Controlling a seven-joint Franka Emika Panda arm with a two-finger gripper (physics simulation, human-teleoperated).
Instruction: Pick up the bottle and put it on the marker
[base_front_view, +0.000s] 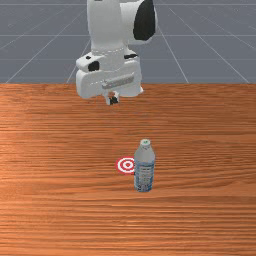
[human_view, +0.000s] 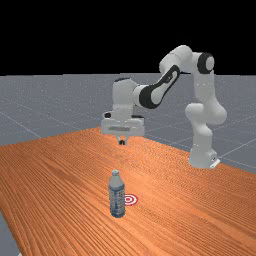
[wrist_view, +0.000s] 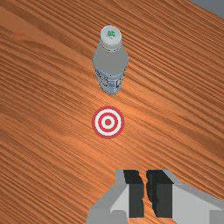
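My gripper (base_front_view: 113, 100) hangs high over the table in the front view, farther back than the bottle (base_front_view: 144, 169) and to its left. In the wrist view the gripper (wrist_view: 145, 188) has its fingers drawn together, with only a sliver of gap and no object between them. The bottle (wrist_view: 110, 61) stands upright, with a white cap and a blue label. The red-and-white ringed marker (wrist_view: 108, 122) lies flat beside it, on the side toward my gripper. From the front, the bottle overlaps the marker's right edge (base_front_view: 126, 165).
The wooden table (base_front_view: 55, 170) extends around the bottle and marker. In the far view, the table's near-left edge lies to the left of the bottle (human_view: 117, 197), and the arm's base (human_view: 202, 155) stands at the right.
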